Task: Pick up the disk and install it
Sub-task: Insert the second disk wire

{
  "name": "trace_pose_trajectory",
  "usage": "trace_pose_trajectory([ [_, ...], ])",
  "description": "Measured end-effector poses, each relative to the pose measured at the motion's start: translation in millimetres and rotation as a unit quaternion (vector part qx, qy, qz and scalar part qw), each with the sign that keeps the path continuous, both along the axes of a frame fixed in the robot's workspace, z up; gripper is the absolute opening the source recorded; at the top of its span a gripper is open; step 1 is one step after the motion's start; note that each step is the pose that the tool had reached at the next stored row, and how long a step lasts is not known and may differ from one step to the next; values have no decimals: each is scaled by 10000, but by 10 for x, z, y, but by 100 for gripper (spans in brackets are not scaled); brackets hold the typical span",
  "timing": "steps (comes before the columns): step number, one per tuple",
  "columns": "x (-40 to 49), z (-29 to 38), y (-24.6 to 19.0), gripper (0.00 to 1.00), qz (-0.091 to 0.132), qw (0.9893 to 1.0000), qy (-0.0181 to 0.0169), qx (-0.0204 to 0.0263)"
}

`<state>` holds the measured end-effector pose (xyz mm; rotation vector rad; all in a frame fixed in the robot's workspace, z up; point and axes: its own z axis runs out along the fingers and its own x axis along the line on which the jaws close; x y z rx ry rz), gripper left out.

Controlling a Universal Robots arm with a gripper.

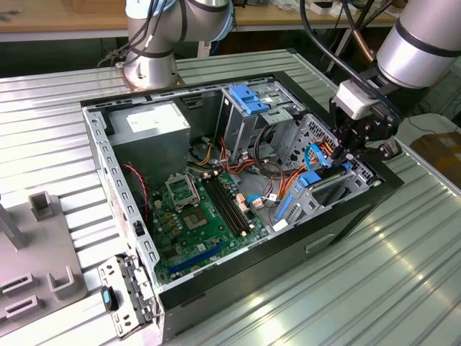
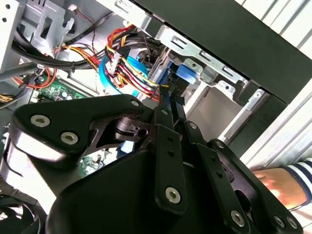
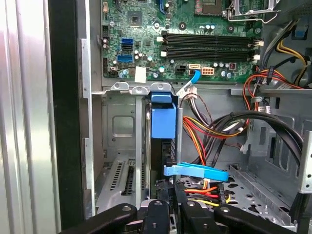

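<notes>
The disk [image 3: 161,146] stands on edge in the drive bay at the front corner of the open computer case [image 1: 346,216], its dark body framed by blue rails with a blue end tab showing toward the motherboard [image 3: 195,39]. The hand [image 3: 173,192] sits right at the disk's near end; in the first wrist view its dark fingers [image 3: 157,214] come together at the disk's edge, close-set with almost no gap, so it looks clenched on the disk, though the actual contact is partly hidden behind the linkage. In the exterior view the hand [image 1: 354,155] hangs over that same corner of the case, by the metal cage wall. To seat the disk well, I judge it must stay square to the bay's metal walls, so the rails run straight in their guides; any tilt would likely jam a rail against the sheet metal. The bundle of red, yellow and orange wires [image 3: 204,131] and the thin blue cable [image 3: 195,171] lie just beside the disk on the cage side, and they could be pinched or dragged if the hand drifts that way. A steady push along the slot, without twisting, seems right, since plastic rails flex and can pop off line. A person's hand [image 2: 278,183] rests on the surface just outside the case wall in the second wrist view, so slow, contained motion is prudent.
</notes>
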<state>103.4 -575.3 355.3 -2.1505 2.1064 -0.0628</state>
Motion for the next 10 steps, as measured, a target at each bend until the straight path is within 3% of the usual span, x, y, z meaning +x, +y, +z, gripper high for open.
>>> trace_pose_trajectory([
  [1, -1, -1, -8, 16, 0, 10000, 0, 26],
  [2, -3, -1, -22, 16, 0, 9999, 0, 116],
  [3, -7, -2, -32, 16, 0, 9997, 0, 254],
  [4, -8, -1, -32, 16, 0, 9996, 0, 273],
  [10, -17, -55, -66, 16, -1, 9996, 0, 273],
])
